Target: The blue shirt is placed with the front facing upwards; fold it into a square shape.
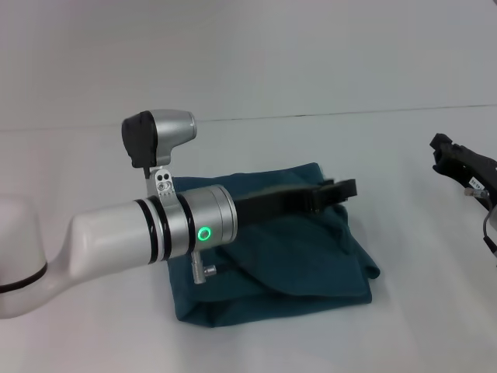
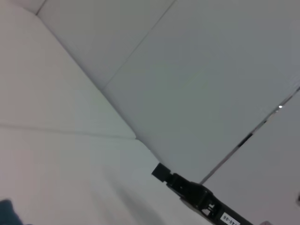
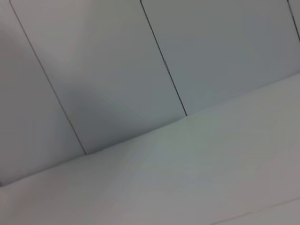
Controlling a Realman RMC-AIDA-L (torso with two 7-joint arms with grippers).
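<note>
Blue shirt [image 1: 311, 256]: folded into a rough square on your tabletop [image 1: 93, 342]. Left hand [image 1: 342, 189]: above its far edge, grip unclear. Right hand [image 1: 446, 151]: off right, grip unclear.

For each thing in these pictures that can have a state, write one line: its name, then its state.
blue shirt: folded into a rough square bundle, lying on the white table.
left gripper: over the shirt's far edge, holding nothing visible.
right gripper: off to the right, above bare table, away from the shirt.
</note>
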